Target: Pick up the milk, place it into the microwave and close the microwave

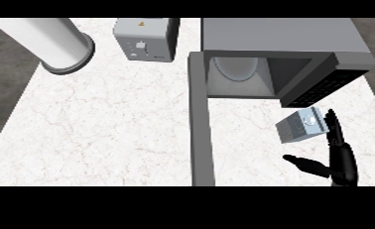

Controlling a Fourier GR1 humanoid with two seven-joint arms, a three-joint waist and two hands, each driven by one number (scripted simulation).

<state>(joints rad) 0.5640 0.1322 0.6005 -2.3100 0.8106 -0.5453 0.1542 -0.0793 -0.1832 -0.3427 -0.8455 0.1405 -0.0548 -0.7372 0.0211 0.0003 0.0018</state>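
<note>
- The microwave (282, 34) stands at the back of the table (102, 124). Its door (201, 124) is swung wide open from its left side, reaching toward me.
- The milk (300, 126) sits tilted on the table just in front of the microwave's open mouth, still outside it.
- My right hand (343, 166) is also in front of the microwave, just beside the milk. My fingers (336, 134) are straight, the thumb spread wide, holding nothing.
- A toaster (147, 39) stands left of the microwave.
</note>
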